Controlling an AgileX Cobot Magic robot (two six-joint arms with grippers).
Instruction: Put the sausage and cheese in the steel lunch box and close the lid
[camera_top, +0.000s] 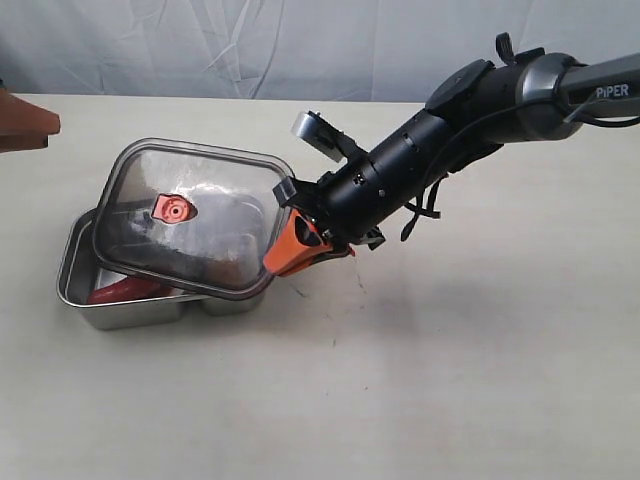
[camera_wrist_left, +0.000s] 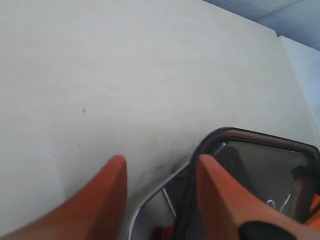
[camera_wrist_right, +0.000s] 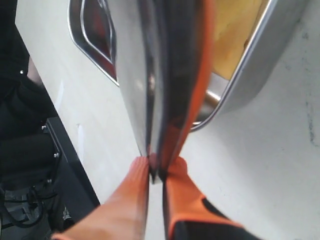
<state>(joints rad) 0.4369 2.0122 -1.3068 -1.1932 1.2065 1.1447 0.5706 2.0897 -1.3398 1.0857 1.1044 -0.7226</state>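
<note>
Smoky lid (camera_top: 225, 195) (orange-red valve (camera_top: 172, 210)) sits tilted, clamped by right end effector (camera_wrist_right: 156, 167); left end effector (camera_wrist_left: 160, 162) gapes.

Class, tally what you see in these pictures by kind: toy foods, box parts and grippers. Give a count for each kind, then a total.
Toy foods: 2 (sausage, cheese)
Box parts: 2 (steel lunch box, lid)
Grippers: 2 (left gripper, right gripper)
Total: 6

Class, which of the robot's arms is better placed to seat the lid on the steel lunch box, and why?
Right. The right gripper is shut on the edge of the lid, holding it tilted over the steel lunch box. The left gripper is open and empty, off beside the box's corner.
</note>
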